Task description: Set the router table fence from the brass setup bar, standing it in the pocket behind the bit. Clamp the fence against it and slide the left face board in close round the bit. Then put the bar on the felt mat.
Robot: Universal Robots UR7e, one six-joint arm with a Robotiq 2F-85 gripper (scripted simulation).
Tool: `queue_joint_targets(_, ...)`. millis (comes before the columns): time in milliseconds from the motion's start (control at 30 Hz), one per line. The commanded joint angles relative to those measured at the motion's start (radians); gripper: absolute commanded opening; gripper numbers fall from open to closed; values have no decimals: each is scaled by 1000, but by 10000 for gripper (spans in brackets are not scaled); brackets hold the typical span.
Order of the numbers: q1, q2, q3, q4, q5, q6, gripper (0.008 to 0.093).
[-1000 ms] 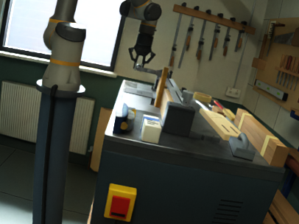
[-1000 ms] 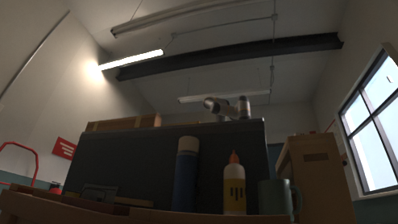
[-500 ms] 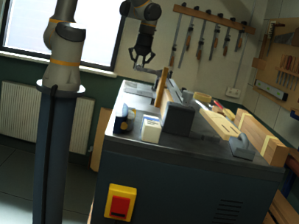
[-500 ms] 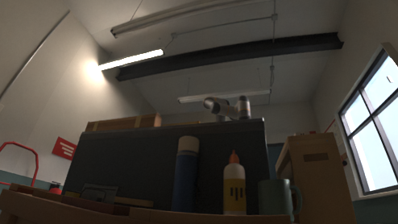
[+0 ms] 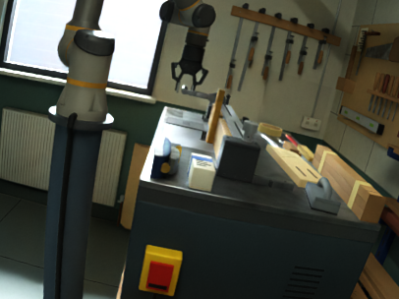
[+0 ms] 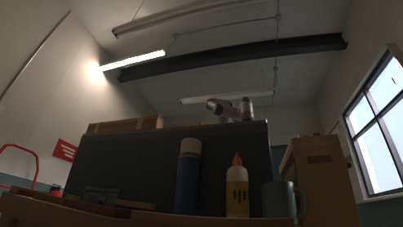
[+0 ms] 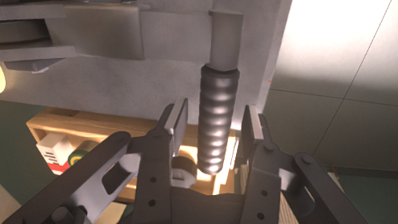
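Note:
My gripper [image 5: 189, 81] [image 7: 213, 121] hangs over the far end of the router table, open around the ribbed grey clamp handle [image 7: 217, 121] [image 5: 192, 92] of the fence, which it does not hold. The handle sticks out past the table's far edge. The fence [image 5: 231, 123] runs along the table top, with a wooden face board [image 5: 215, 115] standing tall at its near side. A dark block [image 5: 238, 158] sits at the fence's near end. I cannot make out the brass setup bar or the felt mat.
Behind the table a wall rack of clamps [image 5: 280, 46] hangs, with a window to the left. Small boxes [image 5: 201, 172] and a blue item [image 5: 164, 160] sit on the near table edge. Wooden blocks [image 5: 344, 182] lie on the right. The arm's pedestal [image 5: 73, 196] stands at the left.

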Motion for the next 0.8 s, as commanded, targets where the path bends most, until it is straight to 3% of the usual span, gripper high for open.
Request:
queue_joint_targets(0, 0, 0, 0, 0, 0, 0, 500)
queue_joint_targets(767, 0, -18, -14, 31, 0, 0, 500)
